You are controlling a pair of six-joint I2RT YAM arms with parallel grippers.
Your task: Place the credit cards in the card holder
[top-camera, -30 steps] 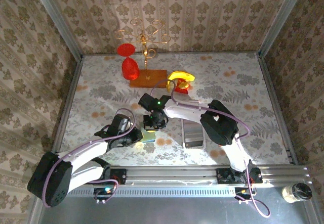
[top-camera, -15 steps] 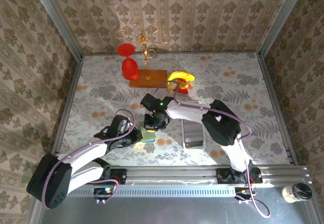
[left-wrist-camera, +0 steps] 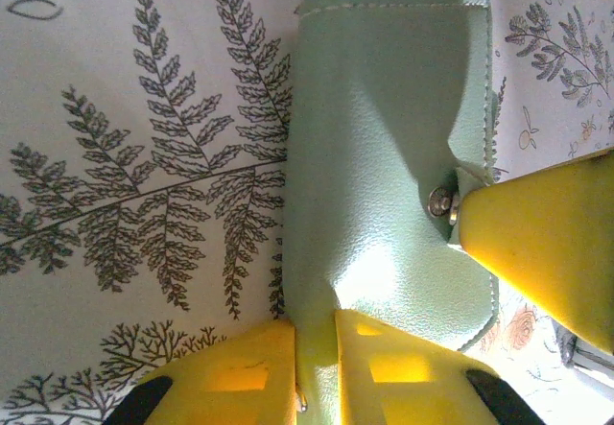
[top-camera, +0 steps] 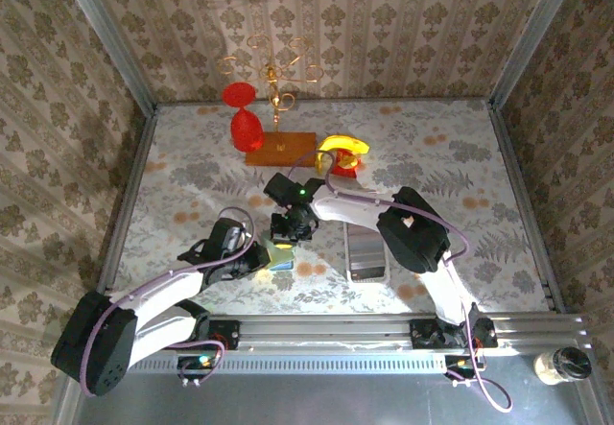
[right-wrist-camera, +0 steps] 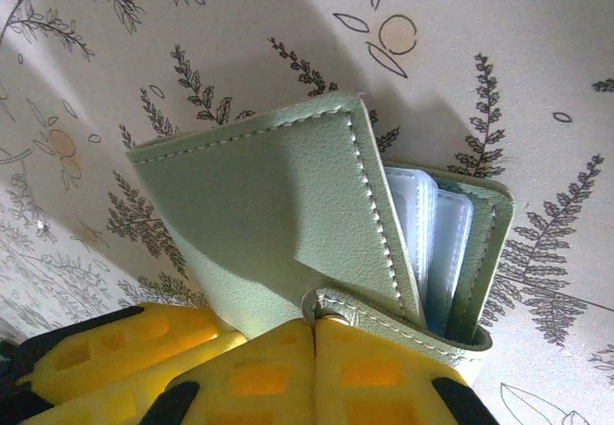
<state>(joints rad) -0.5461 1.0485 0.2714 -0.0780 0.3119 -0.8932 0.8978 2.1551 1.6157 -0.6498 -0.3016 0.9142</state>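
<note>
You had the left tool [left-wrist-camera: 315, 363] pinching the card holder [left-wrist-camera: 384, 137] at its edge and the right tool [right-wrist-camera: 312, 348] pinching its tab, mid-tabletop just left of the tray [top-camera: 366, 252]; uneven pulling could have slipped the tab free, closing the flap

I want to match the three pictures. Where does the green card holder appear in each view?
Top external: the card holder lies below the middle, left of the long tray.
Left wrist: it is at the centre, running from the bottom edge to the top.
Right wrist: it is at the centre, partly open, with its clear pockets on the right.
Shared landmark: the fern-printed table cover under it.
</note>
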